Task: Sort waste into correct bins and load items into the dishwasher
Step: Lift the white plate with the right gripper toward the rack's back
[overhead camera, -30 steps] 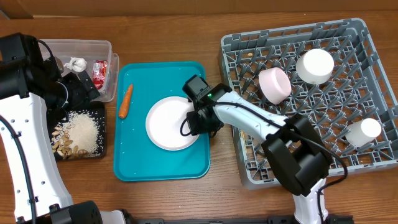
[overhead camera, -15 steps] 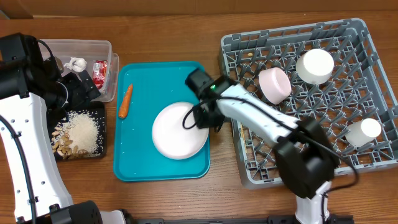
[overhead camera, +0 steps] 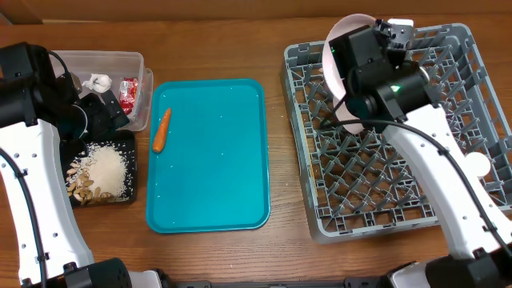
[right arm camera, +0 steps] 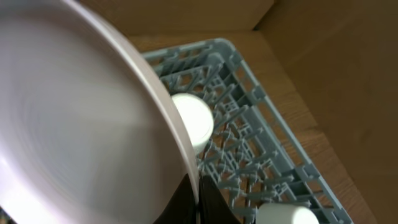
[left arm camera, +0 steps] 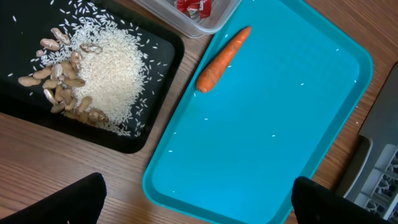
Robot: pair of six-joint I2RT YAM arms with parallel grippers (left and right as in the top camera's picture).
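The grey dish rack [overhead camera: 360, 188] stands right of the teal serving tray [overhead camera: 216, 160]. The flat white plate [overhead camera: 336, 36] hangs on edge over the rack's far-left corner, its rim pinched by the right fingers [right arm camera: 211, 208]. The left fingers [left arm camera: 68, 199] gape wide, empty. The carrot [left arm camera: 222, 58] lies by the tray's left edge.

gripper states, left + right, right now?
Left gripper: open, holding nothing.
Right gripper: closed on the rim of the flat round white plate.
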